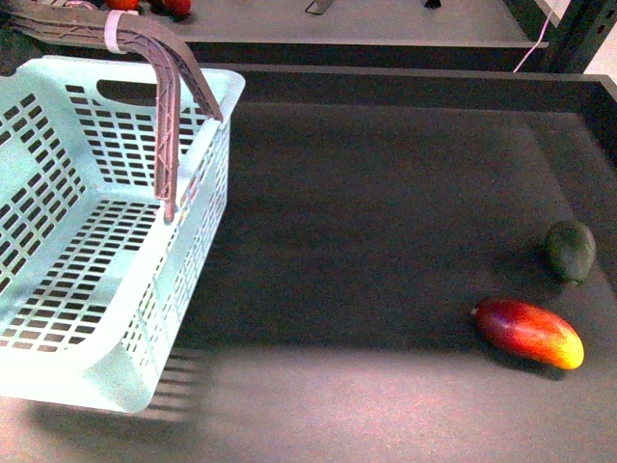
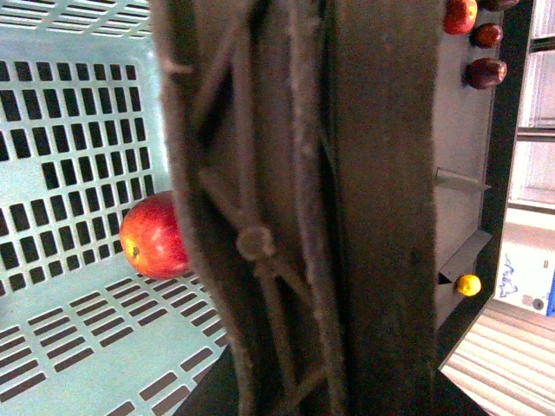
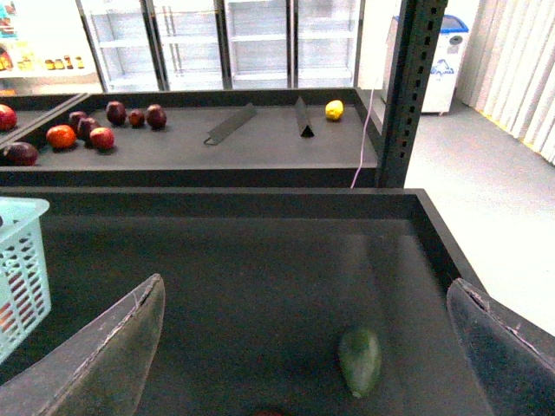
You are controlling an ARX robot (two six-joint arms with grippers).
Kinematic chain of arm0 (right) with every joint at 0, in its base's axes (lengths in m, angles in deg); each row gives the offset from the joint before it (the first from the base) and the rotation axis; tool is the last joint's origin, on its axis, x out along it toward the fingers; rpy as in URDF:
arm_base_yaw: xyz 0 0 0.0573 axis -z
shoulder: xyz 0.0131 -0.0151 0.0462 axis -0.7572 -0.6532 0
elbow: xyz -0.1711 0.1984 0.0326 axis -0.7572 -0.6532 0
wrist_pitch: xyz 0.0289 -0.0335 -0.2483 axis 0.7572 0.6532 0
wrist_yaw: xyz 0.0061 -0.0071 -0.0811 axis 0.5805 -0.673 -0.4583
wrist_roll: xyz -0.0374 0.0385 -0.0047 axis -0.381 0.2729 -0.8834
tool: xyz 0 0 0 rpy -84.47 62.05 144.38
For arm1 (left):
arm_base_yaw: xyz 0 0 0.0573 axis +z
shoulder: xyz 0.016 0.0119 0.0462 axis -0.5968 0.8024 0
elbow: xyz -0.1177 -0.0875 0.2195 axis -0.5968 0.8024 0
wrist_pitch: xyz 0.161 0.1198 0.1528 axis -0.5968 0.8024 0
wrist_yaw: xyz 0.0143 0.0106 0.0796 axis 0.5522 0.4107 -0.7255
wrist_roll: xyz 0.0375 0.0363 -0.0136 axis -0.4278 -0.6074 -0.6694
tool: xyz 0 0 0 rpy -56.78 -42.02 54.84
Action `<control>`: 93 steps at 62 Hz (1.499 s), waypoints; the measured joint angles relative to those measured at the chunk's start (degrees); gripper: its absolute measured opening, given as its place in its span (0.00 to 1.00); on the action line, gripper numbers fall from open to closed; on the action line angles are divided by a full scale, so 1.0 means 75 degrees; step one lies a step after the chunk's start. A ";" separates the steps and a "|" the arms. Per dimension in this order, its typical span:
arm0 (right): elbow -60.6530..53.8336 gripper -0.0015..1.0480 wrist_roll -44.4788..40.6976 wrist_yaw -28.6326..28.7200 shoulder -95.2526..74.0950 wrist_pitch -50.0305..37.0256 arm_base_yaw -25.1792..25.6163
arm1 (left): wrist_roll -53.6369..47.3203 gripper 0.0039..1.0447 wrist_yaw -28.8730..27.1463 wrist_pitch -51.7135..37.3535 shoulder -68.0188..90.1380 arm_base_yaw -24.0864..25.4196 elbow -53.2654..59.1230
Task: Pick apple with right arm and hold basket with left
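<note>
Left arm: out of sight in the front view; its wrist camera sits tight against the ribbed grey-brown handles (image 2: 260,225).
Left gripper (image 2: 329,217): a dark slab that looks like one finger lies flush against the handles, so it reads as clamped on the basket's grip; the other finger is hidden.
Right arm: held above the dark tray floor (image 1: 386,193), wrist camera looking across it toward the back.
Right gripper (image 3: 303,373): fingers (image 3: 104,355) spread wide with nothing between them; the avocado (image 3: 360,360) lies on the floor below the gap.
Apple (image 2: 154,236): round, red with a yellow blush, resting on the slotted floor inside the basket, partly behind the handles; it shows only in the left wrist view.
Basket (image 1: 106,241): pale blue-green, at 9 o'clock in the front view, tilted, handles raised toward 11 o'clock, shadow under its near corner.
Other fruit: mango (image 1: 528,333) at 4 o'clock, the avocado near it at 3 o'clock, both well apart from the basket.
Edges: raised tray wall (image 1: 405,87) along 12 o'clock and another down the 3 o'clock side.
Open room: bare dark floor from the basket's side across to the mango.
</note>
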 joint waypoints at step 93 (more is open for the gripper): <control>0.0000 0.92 0.0000 0.0000 0.0000 0.0000 0.0000 | -0.0286 0.94 0.0449 -0.0376 -0.2952 0.0583 0.2690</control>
